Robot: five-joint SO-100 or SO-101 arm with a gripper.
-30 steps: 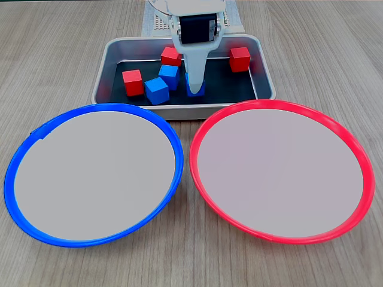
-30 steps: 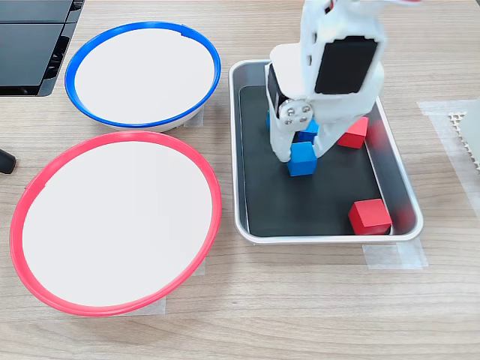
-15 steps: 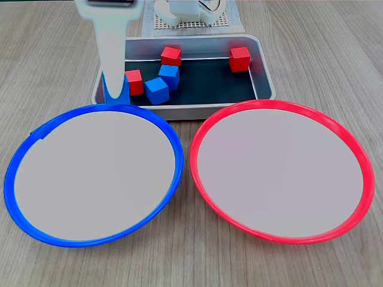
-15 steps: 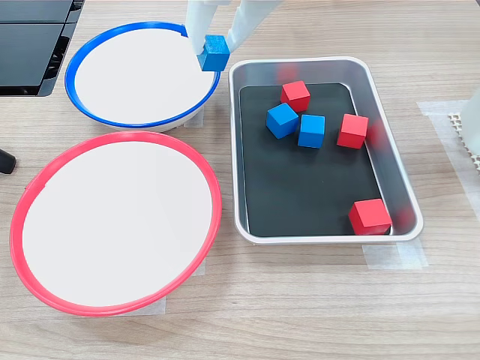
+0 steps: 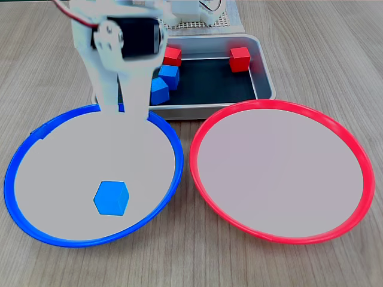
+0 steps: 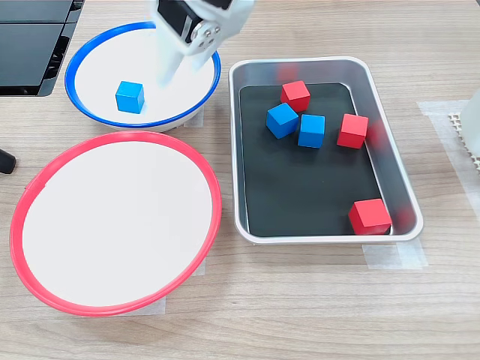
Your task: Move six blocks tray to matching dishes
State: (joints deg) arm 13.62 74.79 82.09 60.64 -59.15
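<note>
One blue block lies loose inside the blue-rimmed dish. My gripper hangs open above that dish's edge nearest the tray, holding nothing. The silver tray holds two blue blocks side by side and three red blocks. In a fixed view the arm hides one red block; the blue pair and two red ones show. Nothing lies in the red-rimmed dish.
A white mesh plate with the arm's base lies beyond the tray. A black device sits at the table corner by the blue dish. Tape holds the tray and dishes to the wooden table.
The gripper carried a blue block from the tray over the blue dish's rim and let it go; the block now rests inside the dish. The gripper has opened.
</note>
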